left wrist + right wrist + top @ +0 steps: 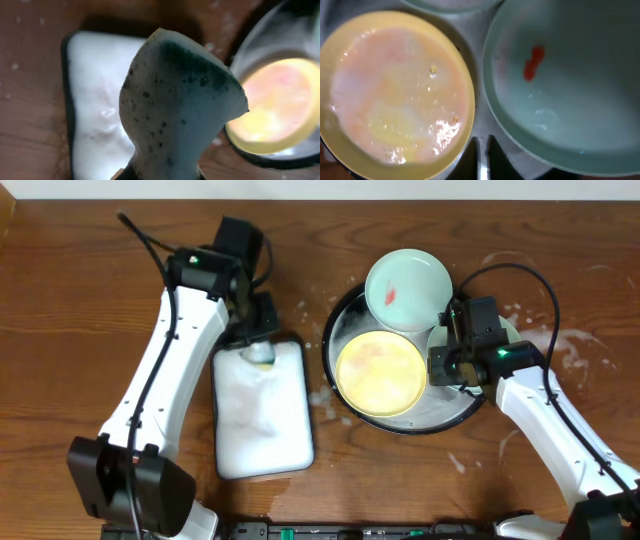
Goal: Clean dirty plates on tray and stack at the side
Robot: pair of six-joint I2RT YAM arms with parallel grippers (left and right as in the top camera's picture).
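Observation:
The black basin tray holds the pale yellow plate, wet and soapy. One mint-green plate with a red smear leans on the tray's back rim. My right gripper hangs over the tray's right side, shut and empty. In the right wrist view its fingertips sit between the yellow plate and a second mint plate with a red smear. My left gripper is shut on a foamy sponge above the white tray.
The white rounded tray full of foam lies left of the black tray. Soap splashes wet the brown tabletop to the right. The left arm's base stands at the front left.

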